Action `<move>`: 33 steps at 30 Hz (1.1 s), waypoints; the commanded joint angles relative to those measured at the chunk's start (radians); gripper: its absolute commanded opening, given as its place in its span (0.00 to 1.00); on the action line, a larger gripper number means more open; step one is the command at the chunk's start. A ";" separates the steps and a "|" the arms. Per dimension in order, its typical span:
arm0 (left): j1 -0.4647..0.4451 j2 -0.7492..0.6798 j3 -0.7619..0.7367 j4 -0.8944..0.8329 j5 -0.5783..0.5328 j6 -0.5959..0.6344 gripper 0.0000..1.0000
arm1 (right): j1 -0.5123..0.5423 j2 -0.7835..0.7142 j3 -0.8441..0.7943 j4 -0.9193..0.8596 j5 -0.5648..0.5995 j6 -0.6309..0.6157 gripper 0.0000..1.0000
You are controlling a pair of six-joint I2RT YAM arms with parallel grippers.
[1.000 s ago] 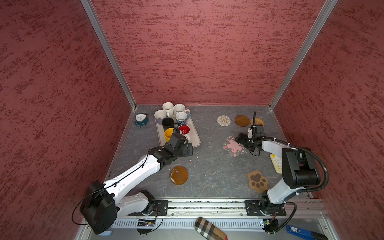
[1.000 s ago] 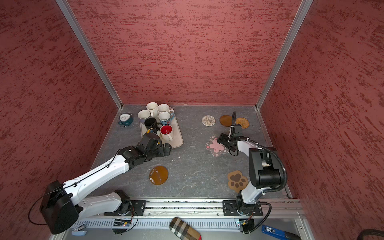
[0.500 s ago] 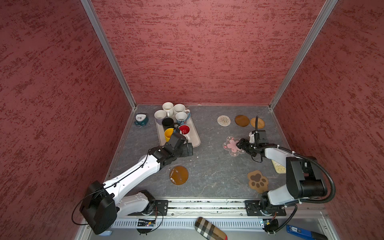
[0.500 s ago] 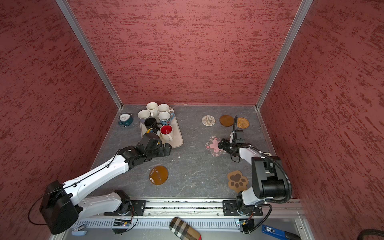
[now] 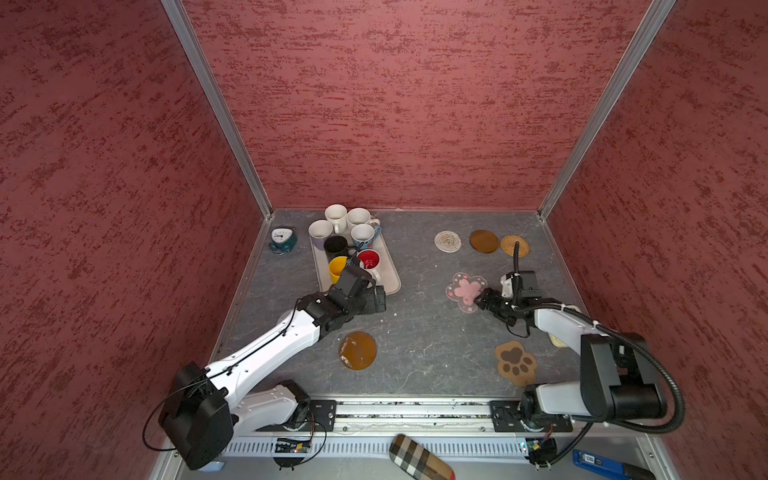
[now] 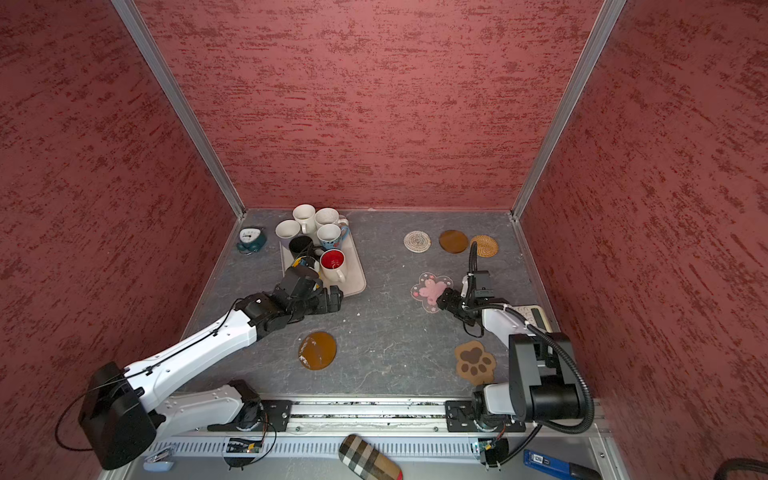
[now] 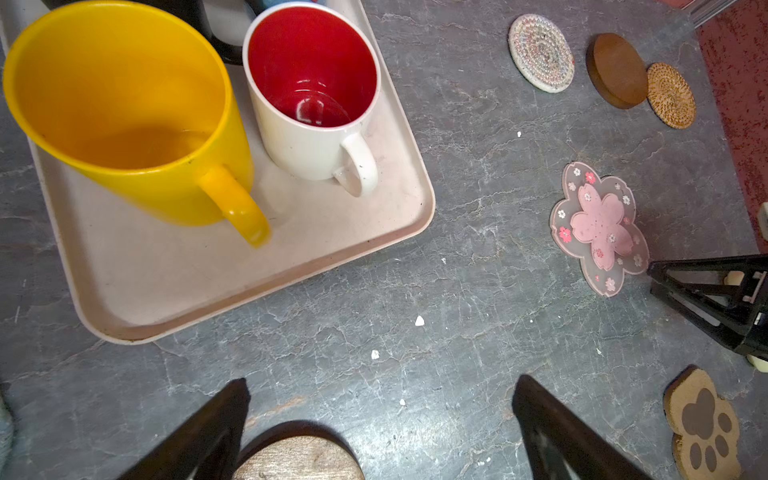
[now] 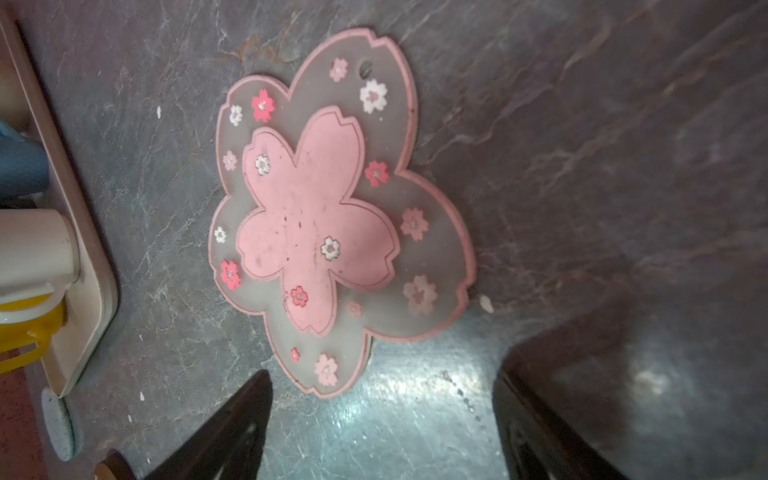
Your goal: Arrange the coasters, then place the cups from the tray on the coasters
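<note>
Cups [image 5: 359,218]: I count seven, all upright on the tray [image 5: 390,280], far left on the table [image 5: 415,332]. At the tray's near edge the left jaws stand spread wide and empty. I count six coasters [image 7: 598,226] in plain sight, flat on the table: brown disc [image 5: 358,350], cream spiral [image 5: 447,241], pink flower [image 5: 466,291], second brown disc [image 5: 484,241], tan rattan [image 5: 515,246], paw-print [image 5: 515,363]. The right jaws are parted, gripping nothing, just right of the pink flower.

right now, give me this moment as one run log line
left gripper open, empty, near tray corner | right gripper open, empty, at flower coaster edge | cups none on coasters yet
</note>
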 commanded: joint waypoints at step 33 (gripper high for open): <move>0.029 -0.009 -0.025 0.015 -0.012 0.001 1.00 | 0.166 0.379 0.241 0.156 -0.033 0.102 0.63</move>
